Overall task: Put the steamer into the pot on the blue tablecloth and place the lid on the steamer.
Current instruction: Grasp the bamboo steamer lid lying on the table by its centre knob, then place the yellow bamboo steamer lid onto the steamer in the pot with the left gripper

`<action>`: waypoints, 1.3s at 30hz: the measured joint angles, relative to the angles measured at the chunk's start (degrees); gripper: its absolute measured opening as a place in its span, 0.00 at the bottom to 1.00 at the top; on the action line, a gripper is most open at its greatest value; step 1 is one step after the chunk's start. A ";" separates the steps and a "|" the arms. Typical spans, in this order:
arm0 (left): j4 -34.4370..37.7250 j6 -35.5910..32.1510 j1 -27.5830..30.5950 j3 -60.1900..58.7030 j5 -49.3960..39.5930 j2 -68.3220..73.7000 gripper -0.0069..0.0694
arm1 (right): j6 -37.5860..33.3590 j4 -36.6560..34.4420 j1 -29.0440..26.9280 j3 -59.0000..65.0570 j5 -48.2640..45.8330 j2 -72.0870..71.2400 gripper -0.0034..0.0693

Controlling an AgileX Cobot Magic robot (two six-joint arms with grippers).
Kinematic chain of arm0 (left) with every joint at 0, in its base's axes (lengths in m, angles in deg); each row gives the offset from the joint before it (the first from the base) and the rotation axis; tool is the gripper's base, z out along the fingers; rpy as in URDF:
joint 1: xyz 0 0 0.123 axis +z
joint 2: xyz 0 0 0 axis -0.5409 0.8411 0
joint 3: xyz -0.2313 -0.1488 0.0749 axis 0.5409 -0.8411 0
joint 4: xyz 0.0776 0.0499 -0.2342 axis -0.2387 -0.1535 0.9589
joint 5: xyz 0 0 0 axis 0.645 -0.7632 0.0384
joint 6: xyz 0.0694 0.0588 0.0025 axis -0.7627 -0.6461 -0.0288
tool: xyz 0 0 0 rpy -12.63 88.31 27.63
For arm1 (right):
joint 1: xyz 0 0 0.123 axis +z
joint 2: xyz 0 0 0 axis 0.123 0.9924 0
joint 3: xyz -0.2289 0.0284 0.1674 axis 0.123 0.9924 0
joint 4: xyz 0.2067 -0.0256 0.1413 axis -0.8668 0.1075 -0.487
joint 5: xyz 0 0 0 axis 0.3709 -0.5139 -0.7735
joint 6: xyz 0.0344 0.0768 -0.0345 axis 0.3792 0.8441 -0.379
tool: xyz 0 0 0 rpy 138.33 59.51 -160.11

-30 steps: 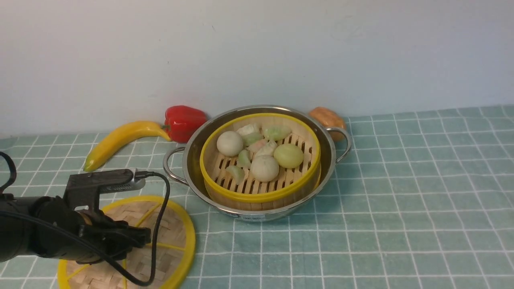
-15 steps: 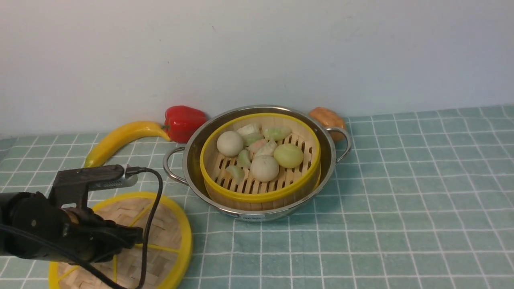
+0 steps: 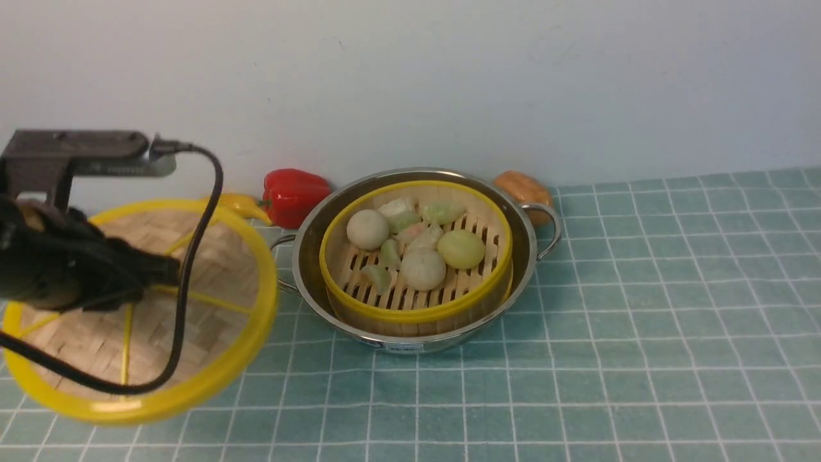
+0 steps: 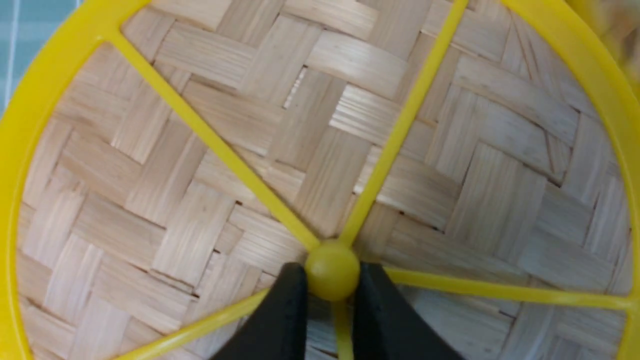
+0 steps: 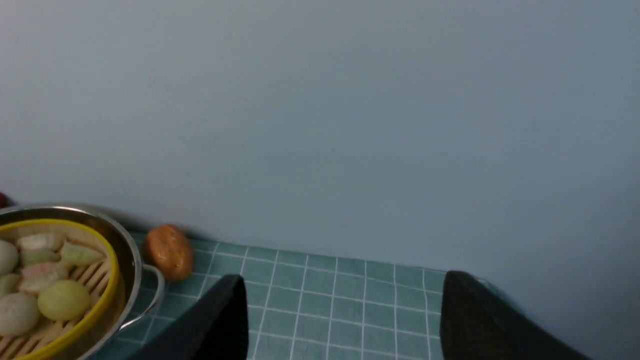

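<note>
I have my left gripper (image 4: 331, 274) clamped on the knob (image 4: 332, 267) of the flat yellow-rimmed woven-bamboo lid (image 4: 200, 150), tilted above the pale blue gridded tablecloth (image 3: 641, 321) at its left edge; my right gripper (image 5: 342, 310) stands with fingers apart.

illegible label (image 3: 404, 348) on the pot (image 3: 306, 256)

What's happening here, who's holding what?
The left gripper is shut on the centre knob of the bamboo lid, holding it raised and tilted to the left of the pot. The steamer, loaded with buns, already sits in the pot on the blue tablecloth. The right gripper is open and empty.
</note>
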 joint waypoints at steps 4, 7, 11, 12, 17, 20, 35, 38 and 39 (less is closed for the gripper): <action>3.63 -3.27 -7.12 11.99 -1.37 8.65 0.23 | 0.21 -0.05 0.00 0.28 0.06 -0.46 0.74; 4.43 -3.76 -11.70 20.25 -2.12 17.20 0.23 | 0.25 -0.51 0.00 0.28 0.06 -0.74 0.74; 4.82 -3.82 -15.33 30.37 -4.58 27.01 0.23 | 0.25 -2.60 0.00 0.28 0.06 -0.74 0.74; 5.56 -3.86 -15.97 35.43 -6.89 31.30 0.23 | 0.25 -3.54 0.00 0.28 0.06 -0.74 0.74; 7.41 -5.04 -16.25 46.91 -13.03 39.75 0.23 | 0.25 -4.72 0.00 0.28 0.06 -0.74 0.74; 9.18 -6.87 -16.25 52.48 -15.41 43.98 0.23 | 0.25 -4.77 0.00 0.28 0.06 -0.74 0.74; 9.08 -7.66 -16.25 54.30 -14.19 49.84 0.23 | 0.25 -5.69 0.00 0.28 0.06 -0.74 0.74; 8.97 -7.61 -16.25 54.47 -13.78 50.49 0.23 | 0.25 -6.49 0.00 0.28 0.06 -0.74 0.74; 8.97 -7.62 -16.25 54.47 -13.81 50.49 0.23 | 0.25 -6.49 0.00 0.28 0.06 -0.74 0.74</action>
